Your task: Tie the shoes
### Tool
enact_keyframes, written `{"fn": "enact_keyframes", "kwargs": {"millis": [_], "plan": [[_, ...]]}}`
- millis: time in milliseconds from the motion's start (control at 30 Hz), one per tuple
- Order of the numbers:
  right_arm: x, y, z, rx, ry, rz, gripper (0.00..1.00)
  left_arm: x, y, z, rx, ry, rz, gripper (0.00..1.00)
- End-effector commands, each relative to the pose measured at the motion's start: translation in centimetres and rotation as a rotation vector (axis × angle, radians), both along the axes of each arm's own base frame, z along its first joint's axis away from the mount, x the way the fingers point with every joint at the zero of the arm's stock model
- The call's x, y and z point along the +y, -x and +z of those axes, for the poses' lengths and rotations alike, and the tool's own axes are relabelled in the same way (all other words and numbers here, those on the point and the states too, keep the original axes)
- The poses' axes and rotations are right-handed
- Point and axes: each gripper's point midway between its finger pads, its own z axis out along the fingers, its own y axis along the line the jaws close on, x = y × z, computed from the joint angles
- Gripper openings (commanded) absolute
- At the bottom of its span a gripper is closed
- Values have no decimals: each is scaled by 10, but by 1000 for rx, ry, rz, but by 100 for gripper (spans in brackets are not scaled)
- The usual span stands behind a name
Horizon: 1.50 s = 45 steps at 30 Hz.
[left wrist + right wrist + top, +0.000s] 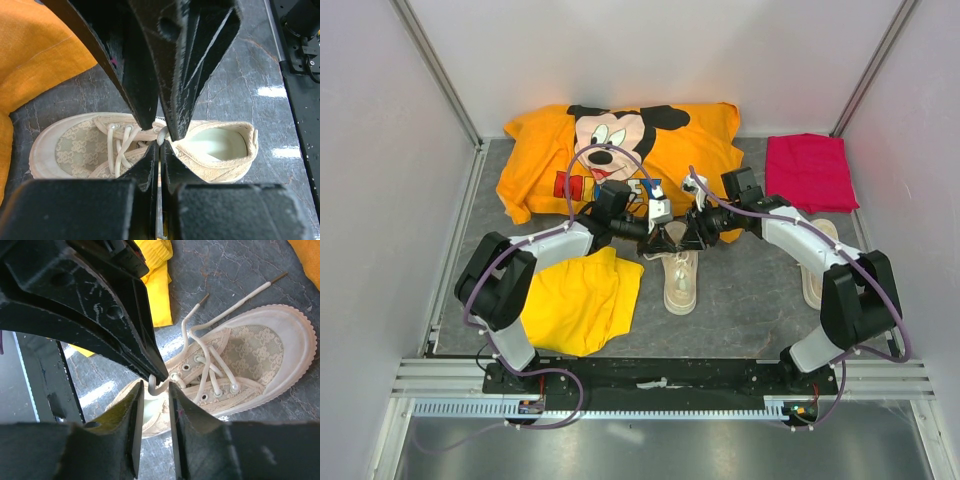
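A cream-beige sneaker lies on the dark table, toe toward the near side. It also shows in the left wrist view and the right wrist view. Both grippers meet above its tongue. My left gripper is shut on a loop of the white lace at its very tips. My right gripper is open, its fingers on either side of that same lace loop. The two lace ends lie loose on the table beside the shoe. The second sneaker lies at the right, partly hidden under my right arm.
An orange Mickey Mouse shirt lies at the back. Yellow shorts lie left of the shoe, under my left arm. A folded pink cloth lies at the back right. White walls enclose three sides, and a metal rail runs along the front.
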Motion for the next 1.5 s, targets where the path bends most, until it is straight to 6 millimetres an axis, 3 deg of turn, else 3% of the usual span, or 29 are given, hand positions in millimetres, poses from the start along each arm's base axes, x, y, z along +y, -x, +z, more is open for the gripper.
{"fn": "enact_keyframes", "kwargs": {"millis": [0, 67, 100, 133, 200, 233, 333, 433, 467, 533, 667, 833, 1100, 1467], "plan": [[7, -4, 2, -5, -37, 14, 28, -7, -2, 14, -25, 41, 1, 1], [8, -5, 3, -6, -41, 12, 17, -7, -4, 14, -24, 41, 6, 2], [8, -5, 2, -5, -41, 12, 4, -7, -4, 14, -24, 41, 6, 2], [8, -6, 3, -9, -41, 14, 0, -7, -4, 14, -23, 41, 6, 1], [7, -6, 2, -11, -33, 11, 0, -7, -4, 14, -30, 40, 4, 7], [6, -5, 2, -18, -30, 13, 0, -4, -2, 13, -24, 26, 3, 23], [5, -2, 1, -25, -25, 18, 0, 9, -6, 12, -70, -18, 7, 44], [5, -1, 2, -31, -24, 25, 0, 39, -35, 17, -124, -46, 40, 51], [5, 1, 2, -29, -23, 29, 0, 51, -30, 3, -58, -95, 26, 52], [7, 2, 2, -31, -21, 38, 0, 63, -50, 5, -144, -120, 4, 52], [8, 7, 2, -34, -14, 57, 0, 71, -60, -14, -242, -180, -54, 50], [7, 11, 2, -31, -4, 65, 0, 64, -66, -42, -298, -267, -89, 45], [4, 16, -1, -14, 7, 71, 0, 56, -72, -64, -455, -328, -194, 45], [3, 13, -4, -15, 22, 61, 0, 44, -49, -79, -475, -320, -327, 48]]}}
